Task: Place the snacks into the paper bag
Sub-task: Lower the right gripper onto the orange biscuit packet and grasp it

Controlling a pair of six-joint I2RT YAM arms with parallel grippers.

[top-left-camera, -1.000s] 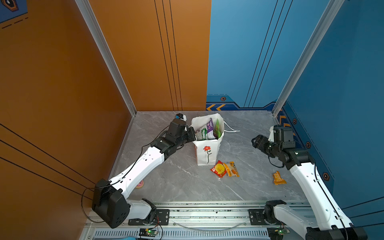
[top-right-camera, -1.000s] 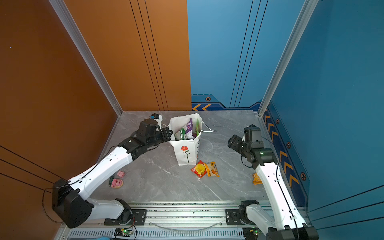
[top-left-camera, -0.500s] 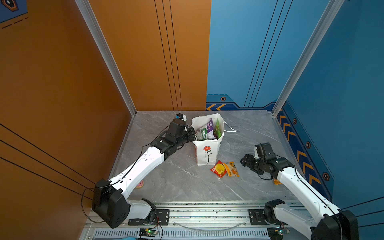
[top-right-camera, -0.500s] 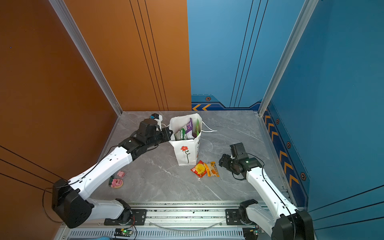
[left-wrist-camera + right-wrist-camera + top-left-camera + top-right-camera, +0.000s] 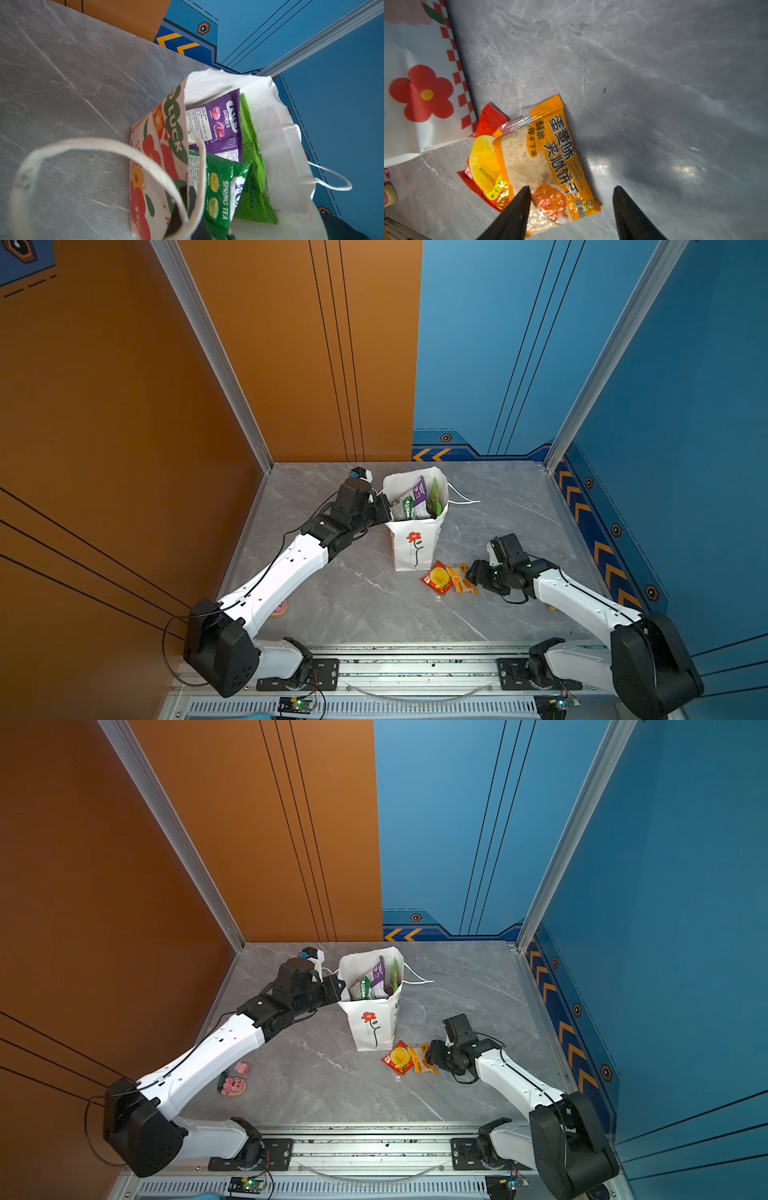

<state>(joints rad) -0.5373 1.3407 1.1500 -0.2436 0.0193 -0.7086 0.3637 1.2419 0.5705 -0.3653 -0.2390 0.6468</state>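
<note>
Top views: paper bag (image 5: 415, 549) stood upright mid-table (image 5: 353, 597), mouth open, with purple packet (image 5: 420, 492) and green packet (image 5: 435, 498) inside. left gripper (image 5: 383, 509) sat at the bag's rim on its own side, jaws pressed together on the paper. Loose snacks: red packet (image 5: 436, 578) and orange packet (image 5: 460, 580) lay flat, touching, just in front of the bag's base. right gripper (image 5: 473, 574) was low at the orange packet's outer end, so the right arm was clearly the nearer one, with the packet lying bagward of it. pink round thing (image 5: 235, 1085) sat well apart by the left arm, half hidden in a top view. Left wrist: bag mouth filled the frame, packets on end inside. cord handle (image 5: 104, 143) looped across the lens, so only a dark finger stub showed against the bag wall. Right wrist: jaws were spread, nothing held. The orange packet's long axis ran away from the gripper, roughly along its reach, so the jaws spanned its short width. They were off-centre, though: one fingertip over the packet, the other over bare table beyond its edge. Orange lapped over red, so closing here might drag both. The packet's near end was just in view.
</note>
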